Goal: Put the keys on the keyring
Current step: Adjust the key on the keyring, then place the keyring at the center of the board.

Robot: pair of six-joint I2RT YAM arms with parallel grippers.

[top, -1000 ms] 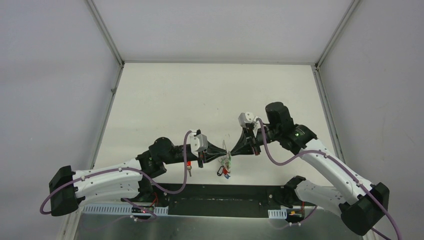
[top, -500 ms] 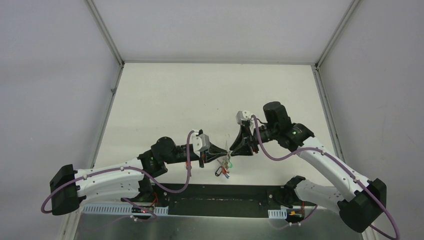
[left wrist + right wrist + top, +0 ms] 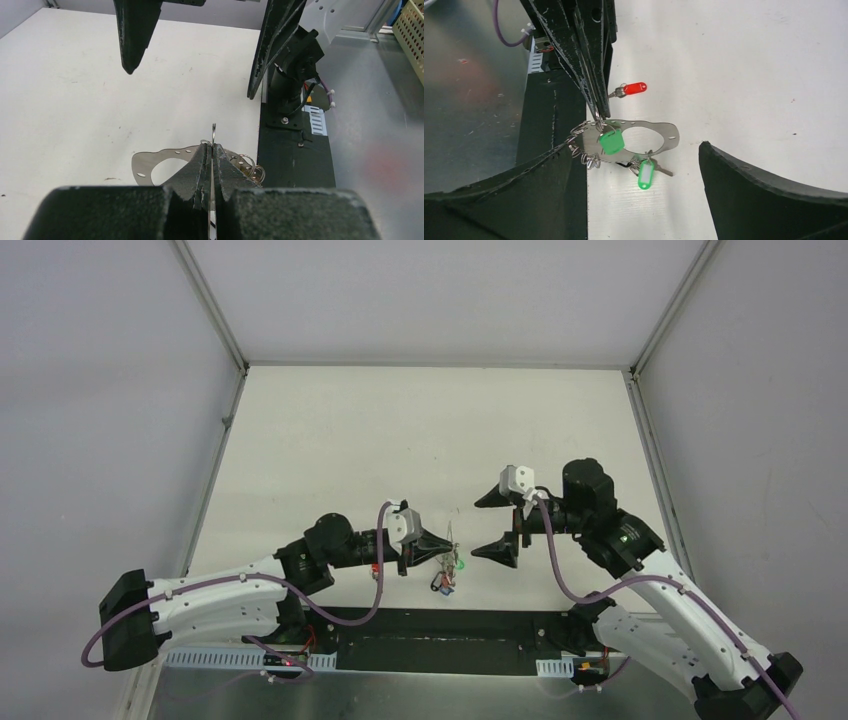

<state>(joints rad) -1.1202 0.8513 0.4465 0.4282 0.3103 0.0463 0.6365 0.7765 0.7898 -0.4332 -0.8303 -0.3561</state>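
Observation:
The keyring (image 3: 666, 133) is a flat grey metal loop with small holes, hanging off the table, also in the left wrist view (image 3: 145, 162). My left gripper (image 3: 437, 548) is shut on its edge (image 3: 599, 114). Two green-headed keys hang from it on small wire rings, one (image 3: 611, 141) near the grip and one (image 3: 645, 174) lower. A red-headed key (image 3: 634, 89) lies loose on the table behind. My right gripper (image 3: 477, 528) stands wide open to the right of the keyring, touching nothing; its fingers (image 3: 135, 35) fill the top of the left wrist view.
A black base plate (image 3: 440, 625) runs along the near edge, with bare sheet metal (image 3: 469, 100) in front of it. The keyring hangs over the white table (image 3: 420, 440). Grey walls and rails (image 3: 215, 465) close the sides.
My right gripper has opened from shut to wide and drawn back to the right, away from the keyring. The left gripper still holds the keyring, now slightly lower.

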